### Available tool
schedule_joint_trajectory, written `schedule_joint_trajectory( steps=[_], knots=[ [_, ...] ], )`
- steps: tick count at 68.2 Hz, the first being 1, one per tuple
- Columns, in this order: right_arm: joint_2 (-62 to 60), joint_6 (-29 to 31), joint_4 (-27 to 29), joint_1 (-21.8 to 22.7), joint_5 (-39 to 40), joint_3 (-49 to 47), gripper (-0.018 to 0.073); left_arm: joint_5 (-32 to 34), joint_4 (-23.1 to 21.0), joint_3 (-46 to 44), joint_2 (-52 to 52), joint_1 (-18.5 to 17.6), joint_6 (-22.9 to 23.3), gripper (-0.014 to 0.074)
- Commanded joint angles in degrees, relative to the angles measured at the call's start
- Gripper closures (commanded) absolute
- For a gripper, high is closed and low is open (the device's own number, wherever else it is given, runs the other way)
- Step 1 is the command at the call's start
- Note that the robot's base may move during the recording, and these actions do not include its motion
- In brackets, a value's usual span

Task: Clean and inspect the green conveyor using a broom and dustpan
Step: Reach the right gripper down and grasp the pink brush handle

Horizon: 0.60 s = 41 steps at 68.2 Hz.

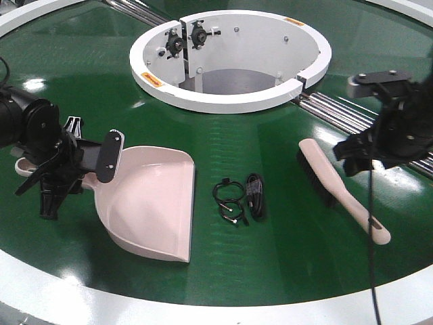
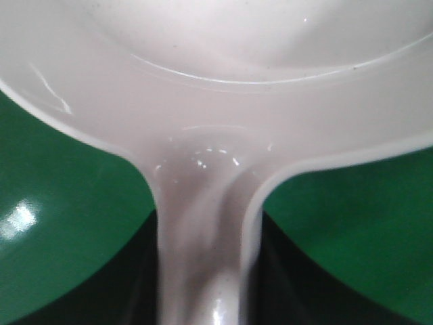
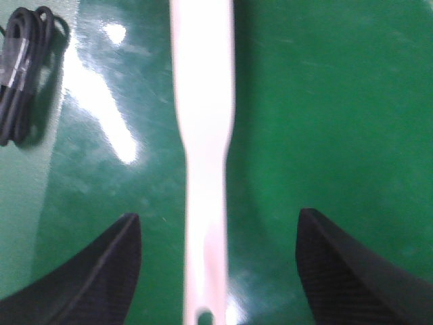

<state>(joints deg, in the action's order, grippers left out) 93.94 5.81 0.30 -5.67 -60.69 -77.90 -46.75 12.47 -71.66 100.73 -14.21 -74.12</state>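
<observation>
The pale pink dustpan point(image 1: 149, 203) lies on the green conveyor point(image 1: 284, 230), mouth toward the right. My left gripper point(image 1: 71, 162) is shut on its handle at the left. In the left wrist view the handle runs between the dark fingers of my left gripper point(image 2: 206, 271) up to the dustpan's back wall point(image 2: 216, 81). The broom point(image 1: 331, 183) lies on the belt at the right, black bristles on its left side. My right gripper point(image 1: 358, 156) hovers over its handle. In the right wrist view my right gripper point(image 3: 218, 215) is wide open astride the broom handle point(image 3: 203, 101), not touching it.
Black coiled cables point(image 1: 237, 196) lie on the belt between dustpan and broom and show in the right wrist view point(image 3: 24, 68). The white central hub point(image 1: 230, 101) stands behind. Metal rails point(image 1: 338, 112) run at the back right. The white outer rim point(image 1: 203, 305) borders the front.
</observation>
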Motion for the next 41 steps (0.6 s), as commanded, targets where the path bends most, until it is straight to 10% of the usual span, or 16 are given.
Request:
schedule_joint_trajectory(
  steps=[1, 41],
  knots=[
    [2.1, 0.0, -0.3, -1.9, -1.5, -5.0, 0.0083, 2.3, -0.3, -1.5, -2.4, -0.4, 0.4, 0.0603],
    [16.6, -2.8, -2.1, -2.5, -10.0, -7.9, 0.0083, 2.3, -0.3, -1.5, -2.4, -0.4, 0.4, 0.0603]
  ],
)
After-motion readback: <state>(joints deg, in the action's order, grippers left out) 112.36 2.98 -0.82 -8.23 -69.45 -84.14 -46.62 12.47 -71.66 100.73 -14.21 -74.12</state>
